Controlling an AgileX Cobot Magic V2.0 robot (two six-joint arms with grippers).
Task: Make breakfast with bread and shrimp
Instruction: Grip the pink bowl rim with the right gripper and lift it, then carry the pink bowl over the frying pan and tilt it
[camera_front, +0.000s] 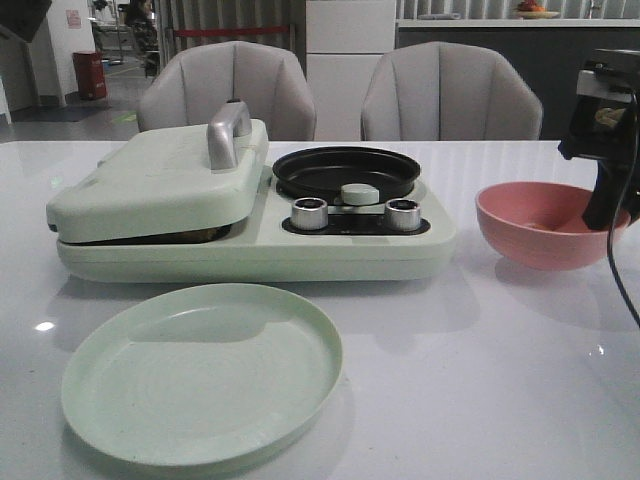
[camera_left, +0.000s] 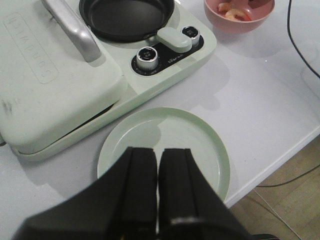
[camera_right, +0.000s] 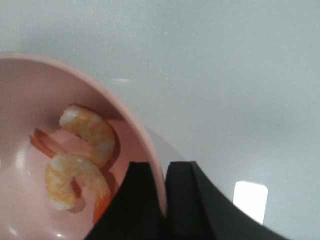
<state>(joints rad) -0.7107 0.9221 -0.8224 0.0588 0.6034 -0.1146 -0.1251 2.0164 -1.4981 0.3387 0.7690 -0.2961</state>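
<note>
Fingers first: my right fingers pinch the rim of the pink bowl, one inside and one outside the wall, likely to carry or tip it. My left fingers, pressed together and empty, hover over the green plate. Largest on the glossy white tabletop is the green breakfast maker, lid down; any bread is hidden. Two shrimp lie in the bowl. Grey chairs stand behind.
</note>
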